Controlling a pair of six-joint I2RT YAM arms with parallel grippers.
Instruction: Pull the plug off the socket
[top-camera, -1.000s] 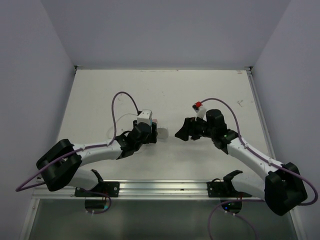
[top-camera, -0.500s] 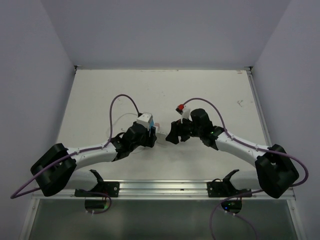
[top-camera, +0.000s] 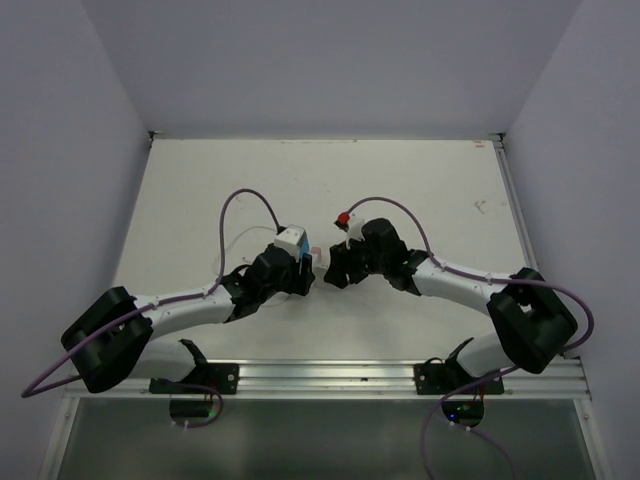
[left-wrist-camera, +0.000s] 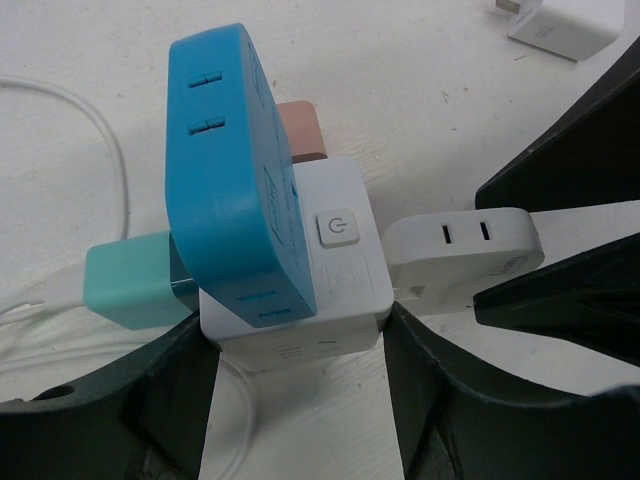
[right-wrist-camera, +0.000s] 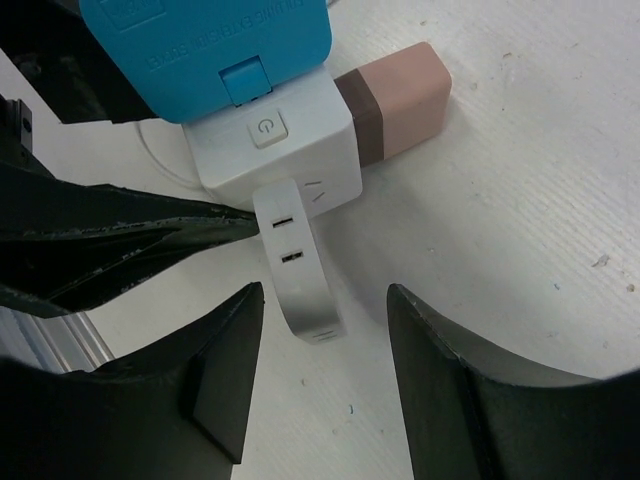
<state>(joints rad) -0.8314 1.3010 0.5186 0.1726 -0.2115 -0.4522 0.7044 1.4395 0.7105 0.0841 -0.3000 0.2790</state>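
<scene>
Left gripper (left-wrist-camera: 295, 338) clamped on socket (left-wrist-camera: 340, 250), which sits on the table (top-camera: 400, 180) between the arms, blue plug (left-wrist-camera: 220, 170) on top. White plug (right-wrist-camera: 298, 270) juts from its right face. Right gripper (right-wrist-camera: 325, 305) spread, straddling that plug, not touching. Risks: shallow bite slips off the smooth plug; off-axis pull twists socket out of the left's hold.

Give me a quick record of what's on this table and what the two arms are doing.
held: socket, white cube with power button
plugged in: blue plug, teal plug, pink-brown plug, white plug
left fingers: shut on socket's sides
right fingers: open, straddling white plug, not yet gripping
</scene>
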